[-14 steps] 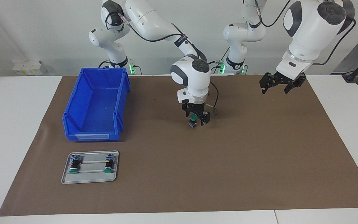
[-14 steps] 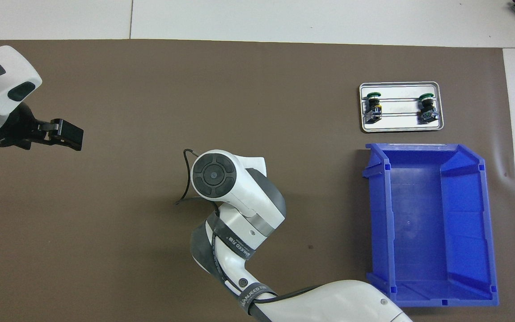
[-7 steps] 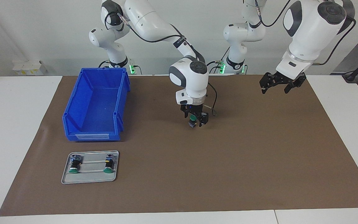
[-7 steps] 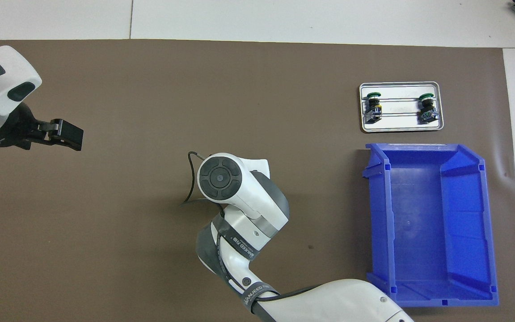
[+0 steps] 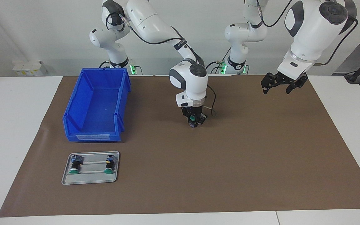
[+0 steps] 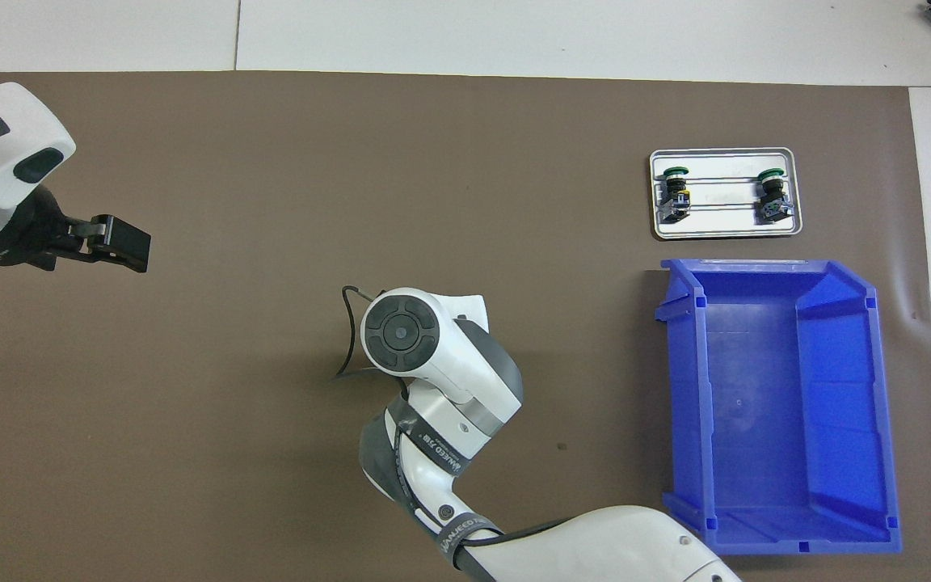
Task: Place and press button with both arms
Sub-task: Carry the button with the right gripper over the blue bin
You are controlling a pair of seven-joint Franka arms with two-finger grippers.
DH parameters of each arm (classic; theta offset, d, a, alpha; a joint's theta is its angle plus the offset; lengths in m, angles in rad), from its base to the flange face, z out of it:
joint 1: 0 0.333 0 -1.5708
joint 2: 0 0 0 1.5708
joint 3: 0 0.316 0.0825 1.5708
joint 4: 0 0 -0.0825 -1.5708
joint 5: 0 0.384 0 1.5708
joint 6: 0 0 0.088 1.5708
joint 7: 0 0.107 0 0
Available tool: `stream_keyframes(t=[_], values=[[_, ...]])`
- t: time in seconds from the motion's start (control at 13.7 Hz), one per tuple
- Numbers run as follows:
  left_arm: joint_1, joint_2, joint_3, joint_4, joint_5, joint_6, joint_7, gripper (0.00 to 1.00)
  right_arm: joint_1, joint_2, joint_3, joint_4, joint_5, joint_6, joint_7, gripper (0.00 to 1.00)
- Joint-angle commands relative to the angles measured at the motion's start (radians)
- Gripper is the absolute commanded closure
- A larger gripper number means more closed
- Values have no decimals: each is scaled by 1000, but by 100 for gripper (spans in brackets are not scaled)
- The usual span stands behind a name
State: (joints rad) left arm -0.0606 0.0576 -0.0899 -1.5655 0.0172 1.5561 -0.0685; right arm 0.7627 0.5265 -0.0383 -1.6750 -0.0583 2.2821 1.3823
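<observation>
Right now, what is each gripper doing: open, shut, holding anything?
Right gripper: shut on the button, low over the middle of the mat.
Left gripper: open, empty, waiting in the air.

A robotics lab: two white arms [image 5: 155,25] at a paper-covered table [image 5: 261,156], bare white walls.

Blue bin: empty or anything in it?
Empty. Both views show only the bare blue floor of the blue bin; two green-capped buttons lie in the metal tray beside it.
</observation>
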Motion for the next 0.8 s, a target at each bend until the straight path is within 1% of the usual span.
stream_keyframes(t=[0.0,0.15,0.29,0.44,0.73], values=[[7,-30,-5,-38,17,12,1,0,-42,-58,0,-17,0,-41,-99,100],[7,-31,-5,-38,17,12,1,0,-97,-138,0,-20,12,-119,-204,100],[7,-31,-5,-38,17,12,1,0,-166,-212,0,-22,12,-211,-346,100],[7,-32,-5,-38,17,12,1,0,-251,-265,0,-22,12,-284,-528,100],[7,-31,-5,-38,17,12,1,0,-423,-356,-2,-28,12,-375,-831,100]])
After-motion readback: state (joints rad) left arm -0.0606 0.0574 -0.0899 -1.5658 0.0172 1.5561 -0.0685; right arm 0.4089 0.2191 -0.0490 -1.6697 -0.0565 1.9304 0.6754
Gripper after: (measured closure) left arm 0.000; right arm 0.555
